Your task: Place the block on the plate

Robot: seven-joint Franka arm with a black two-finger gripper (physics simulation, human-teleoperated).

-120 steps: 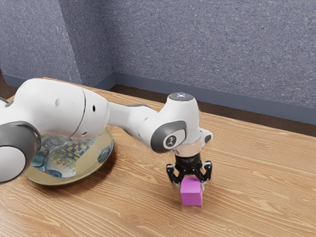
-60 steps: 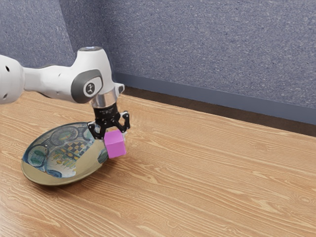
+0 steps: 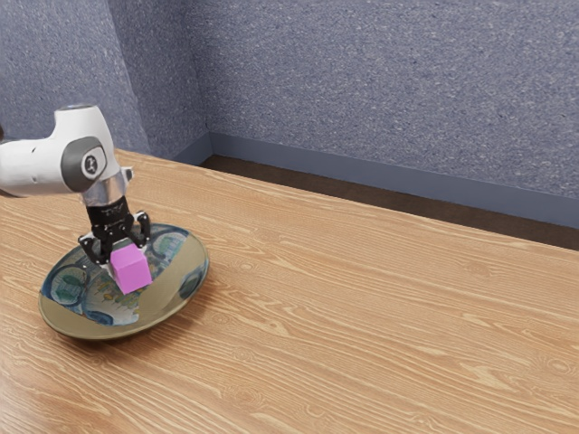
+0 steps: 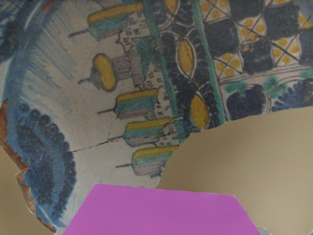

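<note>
The white Franka arm [image 3: 36, 168] bends downward over the plate [image 3: 176, 292]; its black two-finger gripper [image 3: 127, 257] hangs slightly tilted above it, fingers clamped in a hold.

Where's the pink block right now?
On the exterior view's left side, the pink block is held in the end effector, over the patterned plate.

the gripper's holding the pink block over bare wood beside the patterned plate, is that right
Not quite: the block isn't over bare wood beside the plate. The gripper is holding the pink block over the patterned plate itself. The wrist view shows the plate's painted surface beyond the block.
</note>
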